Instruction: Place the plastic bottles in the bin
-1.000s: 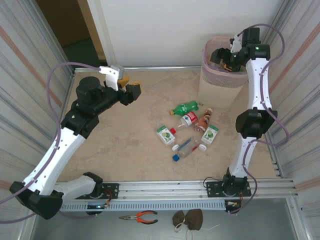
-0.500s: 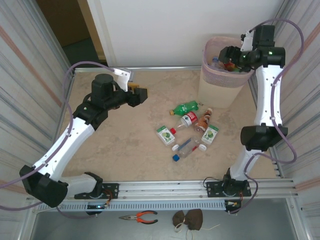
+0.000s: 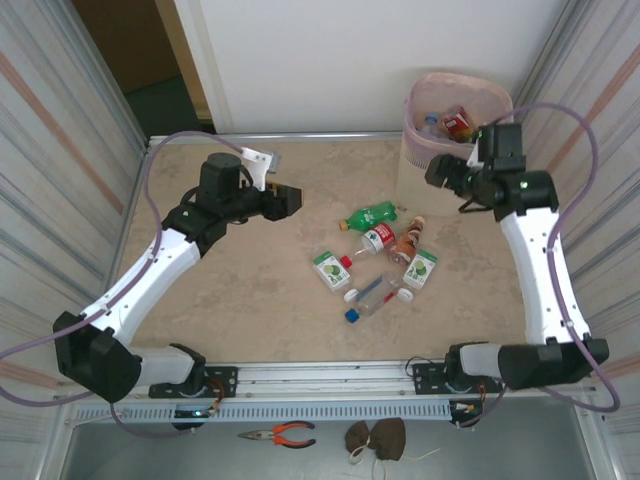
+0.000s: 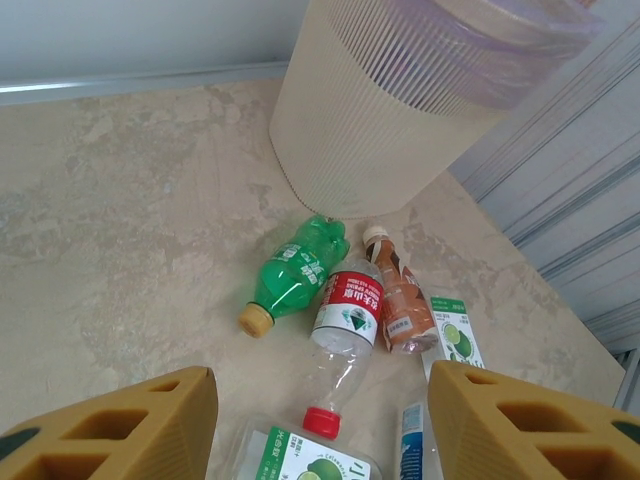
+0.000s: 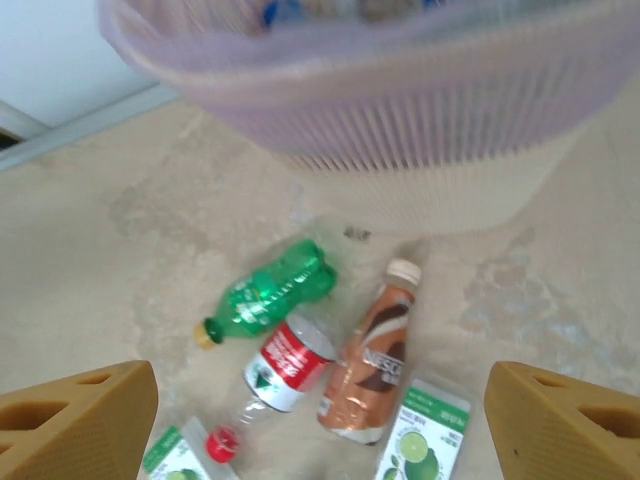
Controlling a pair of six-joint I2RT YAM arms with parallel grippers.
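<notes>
Both claws gape wide and hold nothing; the left gripper (image 4: 320, 430) hangs over bare table left of the loose bottles and the right gripper (image 5: 320, 430) is at the bin's front rim; the brown bottle (image 5: 372, 365) reads Nescafé, blurred; the clear bottle (image 4: 345, 310) has white Chinese characters on red; the lime-label bottle (image 4: 455, 340) text is unreadable.
</notes>
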